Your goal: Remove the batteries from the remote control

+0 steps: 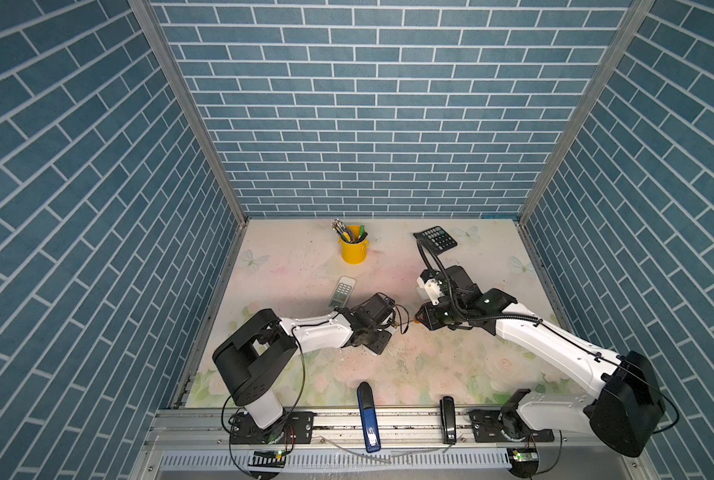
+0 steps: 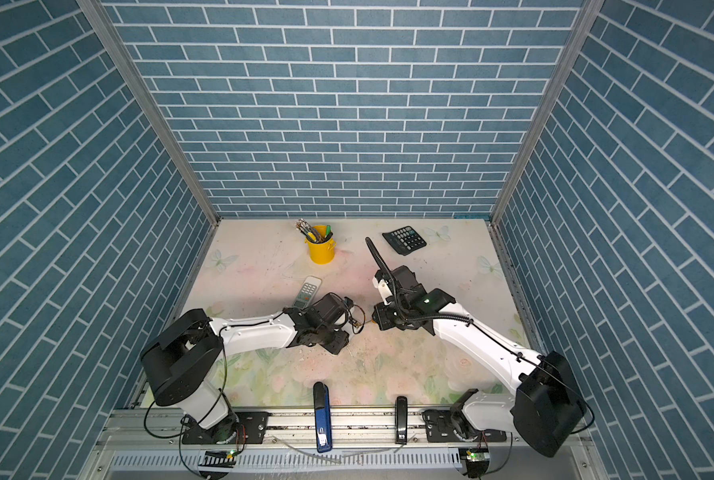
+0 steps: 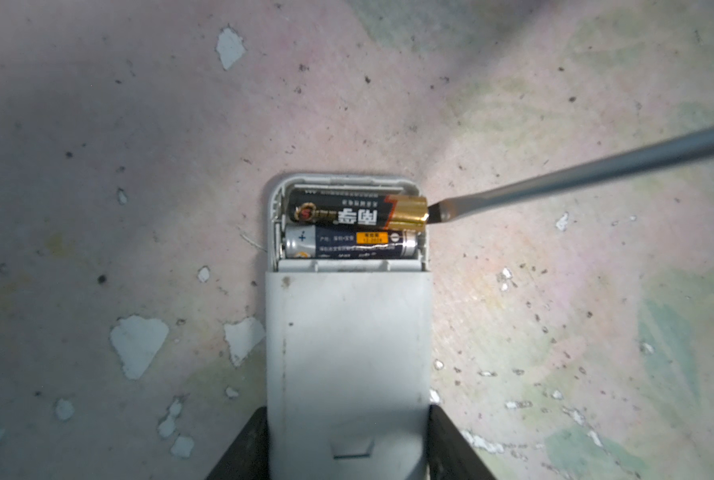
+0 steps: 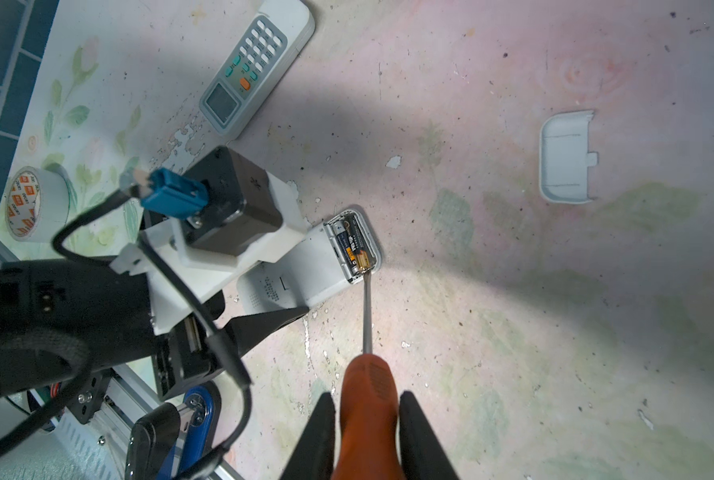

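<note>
- Here, the left jaws are clamped on the remote (image 3: 349, 340), one jaw on each long side of its lower part. The back of the remote faces up.
- The remote is near the middle of the surface (image 1: 450, 374). In both top views the left arm (image 1: 317, 330) hides it.
- The compartment at the free end of the remote is open. Two batteries (image 3: 349, 245) lie in it side by side and touch each other.
- The black battery (image 3: 342, 212) is the one nearer to the end of the remote. The other one is blue and silver.
- The right jaws are closed tight on the orange handle of the screwdriver (image 4: 367, 382).
- The shaft of the screwdriver points toward the remote. Its flat tip touches the gold end of the black battery, at the edge of the compartment.
- I cannot tell if this gold end is lifted from its seat.
- The cover (image 4: 565, 158) lies alone on the surface, well apart from the remote.
- A second remote (image 4: 255, 66) lies with the buttons up, just behind the left arm.
- A yellow cup (image 1: 353, 249) and a calculator (image 1: 436, 239) stand at the back of the surface.
</note>
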`<state>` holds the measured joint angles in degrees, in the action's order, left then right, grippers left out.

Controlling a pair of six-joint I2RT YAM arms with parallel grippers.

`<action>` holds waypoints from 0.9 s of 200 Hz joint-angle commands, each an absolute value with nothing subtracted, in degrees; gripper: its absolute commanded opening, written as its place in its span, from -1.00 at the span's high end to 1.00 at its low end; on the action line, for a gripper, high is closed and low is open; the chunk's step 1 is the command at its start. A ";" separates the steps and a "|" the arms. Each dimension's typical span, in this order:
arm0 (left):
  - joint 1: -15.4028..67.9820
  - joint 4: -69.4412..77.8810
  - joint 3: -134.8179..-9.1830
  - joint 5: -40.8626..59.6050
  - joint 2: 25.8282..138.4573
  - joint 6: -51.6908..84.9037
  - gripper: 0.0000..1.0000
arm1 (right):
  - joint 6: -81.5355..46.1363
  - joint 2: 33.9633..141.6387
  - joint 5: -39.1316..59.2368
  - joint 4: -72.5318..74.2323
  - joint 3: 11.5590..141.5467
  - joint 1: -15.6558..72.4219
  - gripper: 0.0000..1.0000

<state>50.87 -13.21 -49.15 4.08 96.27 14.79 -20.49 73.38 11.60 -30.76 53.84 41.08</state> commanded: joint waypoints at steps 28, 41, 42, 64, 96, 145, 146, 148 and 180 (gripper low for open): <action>52.28 -18.15 -45.00 10.08 101.86 15.29 0.32 | -18.87 73.92 11.18 -26.40 56.60 40.88 1.00; 52.20 -17.89 -45.00 10.17 101.95 15.49 0.32 | -18.95 73.62 10.48 -25.46 56.76 40.88 1.00; 52.25 -17.87 -45.00 10.18 101.95 15.57 0.32 | -18.96 73.59 10.47 -25.39 56.77 40.88 1.00; 52.22 -17.69 -45.09 10.37 101.94 15.66 0.32 | -19.06 72.63 9.17 -24.14 56.82 40.34 1.00; 52.27 -17.58 -45.26 10.37 102.00 15.47 0.32 | -20.10 71.48 9.05 -21.92 56.71 38.93 1.00; 52.29 -17.49 -45.62 10.33 102.11 15.23 0.33 | -20.66 71.98 10.71 -20.61 57.46 37.71 1.00; 52.29 -17.49 -45.62 10.35 102.12 15.22 0.32 | -20.66 71.98 10.67 -20.59 57.47 37.71 1.00; 52.19 -17.42 -45.62 10.37 102.10 15.21 0.32 | -20.65 71.94 10.67 -20.64 57.37 37.73 1.00; 52.21 -17.58 -45.83 10.29 102.00 15.27 0.32 | -20.22 71.81 10.71 -24.76 58.63 37.56 1.00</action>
<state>50.92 -12.32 -49.10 4.14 96.44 14.85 -20.67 73.23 10.74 -23.11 54.87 37.69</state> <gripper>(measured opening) 0.561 0.265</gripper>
